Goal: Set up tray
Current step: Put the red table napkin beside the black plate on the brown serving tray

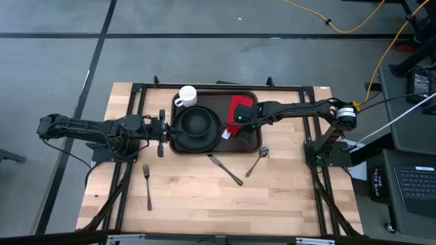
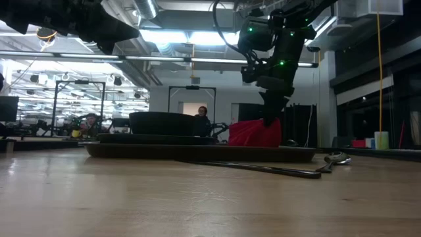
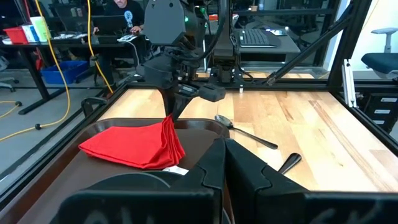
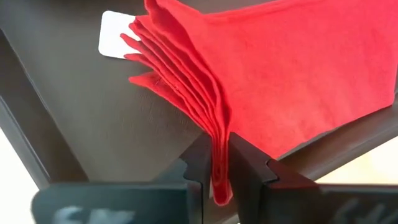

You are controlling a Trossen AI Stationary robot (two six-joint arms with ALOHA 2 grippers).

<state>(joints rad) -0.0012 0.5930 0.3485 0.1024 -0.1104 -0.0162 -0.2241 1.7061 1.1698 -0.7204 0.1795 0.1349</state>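
While my left gripper (image 1: 161,128) waits clenched and empty at the tray's (image 1: 253,145) left rim, my right gripper (image 1: 240,122) pinches the red napkin's (image 1: 239,108) folded corner over its right half: layers may slip and unfold.

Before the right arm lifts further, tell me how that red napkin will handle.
Likely floppy: the red napkin drapes from the right gripper, pinched at one folded corner. Probably light. Its stacked layers may fan apart and drag across the tray.
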